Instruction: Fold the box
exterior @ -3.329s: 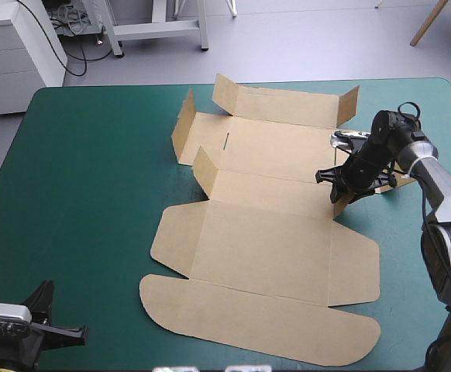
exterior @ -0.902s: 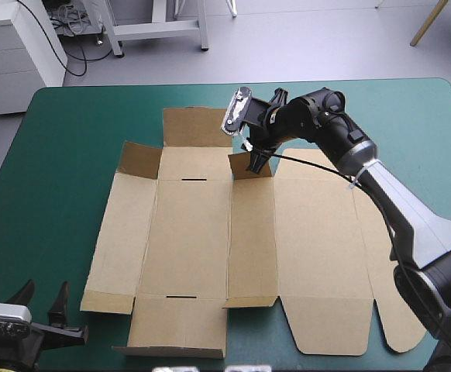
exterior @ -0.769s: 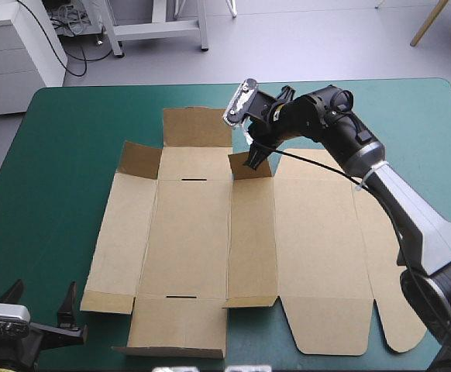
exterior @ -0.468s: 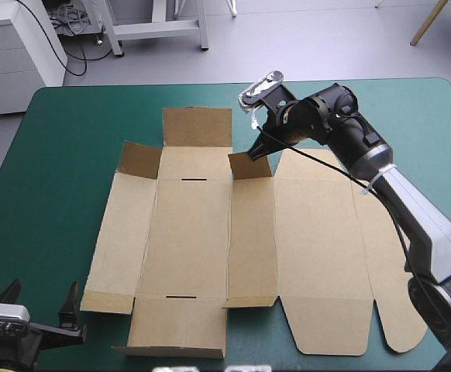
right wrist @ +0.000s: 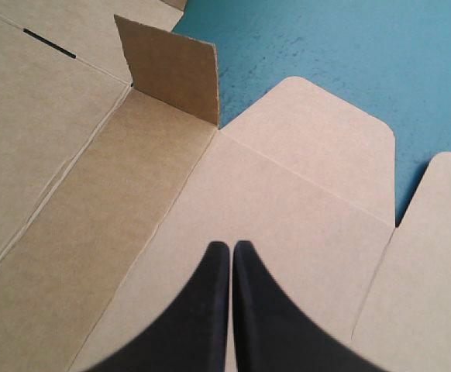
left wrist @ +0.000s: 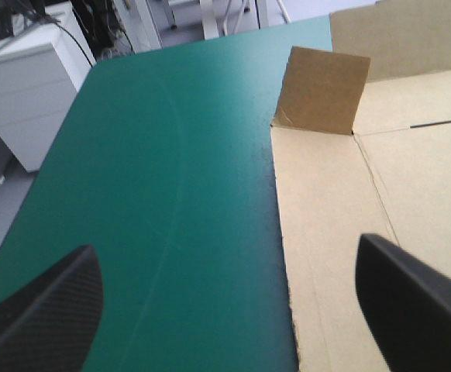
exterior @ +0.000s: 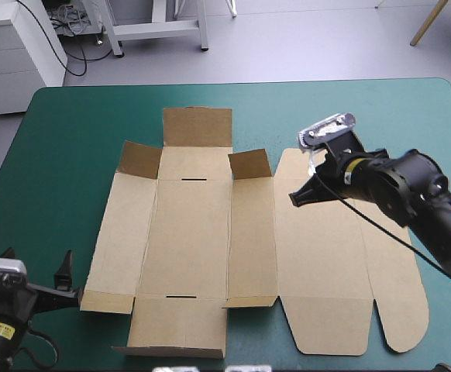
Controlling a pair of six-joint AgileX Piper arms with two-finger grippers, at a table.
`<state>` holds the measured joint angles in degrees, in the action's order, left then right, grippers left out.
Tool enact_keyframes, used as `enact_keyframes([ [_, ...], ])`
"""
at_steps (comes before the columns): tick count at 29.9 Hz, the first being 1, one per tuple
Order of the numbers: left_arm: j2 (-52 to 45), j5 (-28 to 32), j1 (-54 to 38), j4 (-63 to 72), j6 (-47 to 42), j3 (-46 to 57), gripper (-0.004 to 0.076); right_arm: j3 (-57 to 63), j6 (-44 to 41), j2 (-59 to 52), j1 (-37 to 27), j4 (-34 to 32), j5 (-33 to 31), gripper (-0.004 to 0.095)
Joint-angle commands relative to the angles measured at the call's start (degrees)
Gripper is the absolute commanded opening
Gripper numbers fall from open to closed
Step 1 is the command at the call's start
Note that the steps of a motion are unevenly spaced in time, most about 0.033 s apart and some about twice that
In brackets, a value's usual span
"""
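At the near left corner of the teal-green covered worktop (exterior: 70,155), the left arm's jaws are standing released, their two broad black fingers (left wrist: 47,318) spread wide apart and grasping nothing. In the left wrist view the left edge of the box (exterior: 194,240), a flat cut sheet of brown board, is running between them. The box is lying opened out across the middle of the worktop, reaching from left of centre almost to the near right corner. At its far left corner a small square left flap (exterior: 140,159) is standing up from the sheet, and just beside it a thin dark slot (exterior: 194,180) is showing in the wide panel. Further right, at the far end of a narrow strip, a second square middle flap (exterior: 249,164) is also standing raised, while the panels around it are lying flat. Just right of that flap, the right arm's jaws are staying clenched, the two black right fingers (right wrist: 210,310) meeting in one pointed arch with no board between them. They are pointing down at the broad flat panel, ahead of which a rounded tab (right wrist: 318,132) is lying on the cover; the tips are held well above the board. At the far right, the box's large rounded end flap (exterior: 400,310) is lying flat toward the near edge.
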<state>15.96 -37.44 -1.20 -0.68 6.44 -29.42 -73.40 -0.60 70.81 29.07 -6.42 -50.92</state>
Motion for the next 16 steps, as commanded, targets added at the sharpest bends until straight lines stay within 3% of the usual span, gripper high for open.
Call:
enact_keyframes([
  [1,8.27,1.49,0.44,1.57,-1.93,-5.87,0.0629,4.74,-0.83,-7.44,-0.22,-0.77,4.28,-0.0004],
  [7,19.91,-0.60,0.44,1.93,-1.93,-14.01,0.0629,13.59,-2.02,-15.73,-0.22,-0.77,3.78,-0.0004],
  [16,38.97,-14.42,0.44,6.31,0.22,-24.35,0.0629,24.02,-4.31,-26.03,-0.22,-0.57,4.28,-0.0004],
])
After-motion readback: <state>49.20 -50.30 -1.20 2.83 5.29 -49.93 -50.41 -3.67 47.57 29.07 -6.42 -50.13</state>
